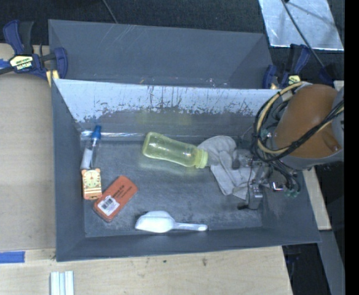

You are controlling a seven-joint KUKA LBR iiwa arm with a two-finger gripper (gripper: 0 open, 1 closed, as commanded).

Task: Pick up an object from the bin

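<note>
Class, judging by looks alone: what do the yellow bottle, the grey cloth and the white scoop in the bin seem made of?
Yellow bottle: probably translucent plastic, glossy; it looks see-through, with highlights.
Grey cloth: soft fabric, matt; it lies crumpled in folds.
White scoop: likely hard plastic, smooth, with an even sheen.

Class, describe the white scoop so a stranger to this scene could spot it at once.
Start at the grey bin and follow its floor's near edge, at the bottom of the view. There, below the yellow-green bottle and right of the orange tag, lies the white scoop. Only it has a rounded bowl and a thin handle, pointing right.
</note>
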